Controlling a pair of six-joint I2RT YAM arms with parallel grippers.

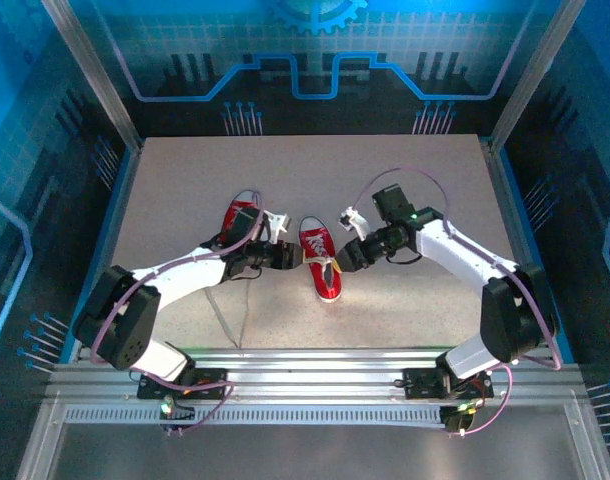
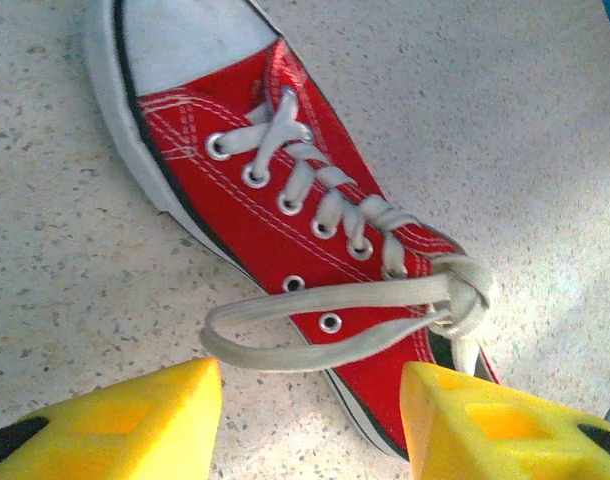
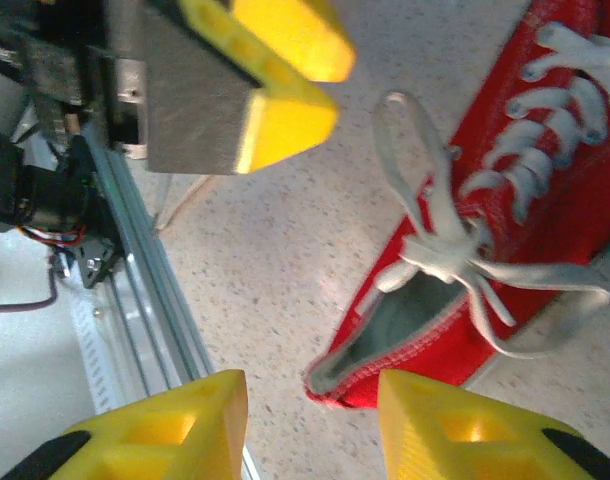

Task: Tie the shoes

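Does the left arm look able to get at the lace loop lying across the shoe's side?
Probably yes: the left arm's fingers stand open just short of the loop, which lies loose over the shoe, with nothing in between.

Both arms extend inward, elbows out, wrists low. The left gripper [image 1: 289, 256] and the right gripper [image 1: 344, 257] face each other closely, jaws parted, the middle red sneaker between them.

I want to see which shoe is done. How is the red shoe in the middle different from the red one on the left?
The middle red canvas sneaker lies in the open; the left red canvas sneaker is partly covered by the white left arm. The middle sneaker's white laces show a knot with loops; the left sneaker's laces cannot be made out. Both are red.
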